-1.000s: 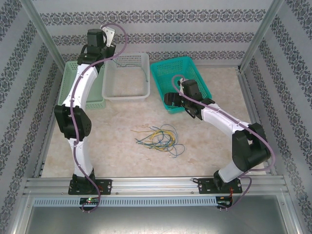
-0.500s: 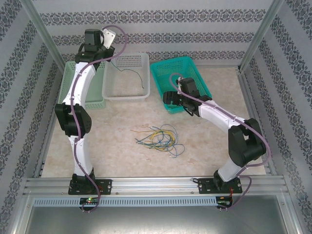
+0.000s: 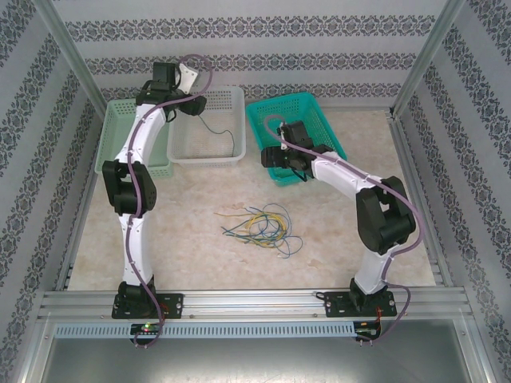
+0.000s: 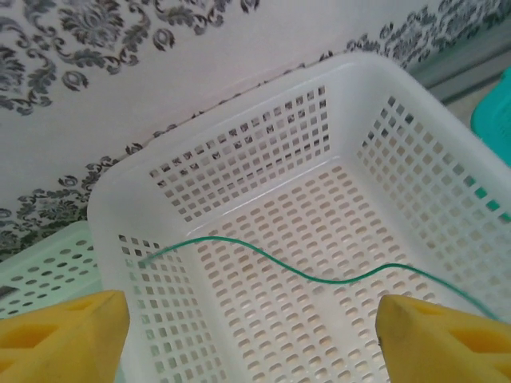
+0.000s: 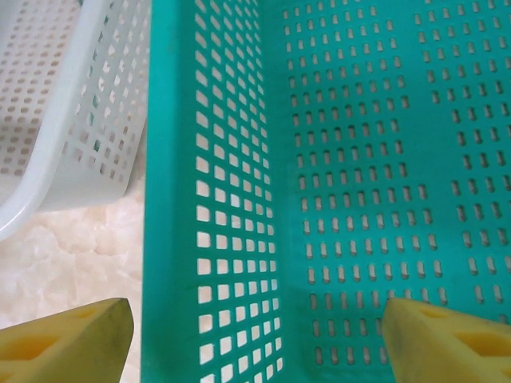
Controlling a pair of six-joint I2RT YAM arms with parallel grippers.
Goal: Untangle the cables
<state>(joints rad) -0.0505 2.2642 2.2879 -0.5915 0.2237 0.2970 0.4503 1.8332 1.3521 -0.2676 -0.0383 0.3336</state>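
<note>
The left gripper [image 4: 251, 335] hangs released, fingers spread wide with nothing between them, above the white basket [image 4: 415, 152]. One green cable [image 4: 335, 281] lies there, running side to side across its floor, its right end cut off behind a finger. The tangle of cables [image 3: 262, 229] lies on the table [image 3: 184, 207], towards the arm bases from both grippers. The right gripper [image 5: 255, 343], also spread and empty over the teal basket [image 5: 207, 199] wall, looks nearer. The tangle seems longest left to right, and its crossings are too fine to read.
</note>
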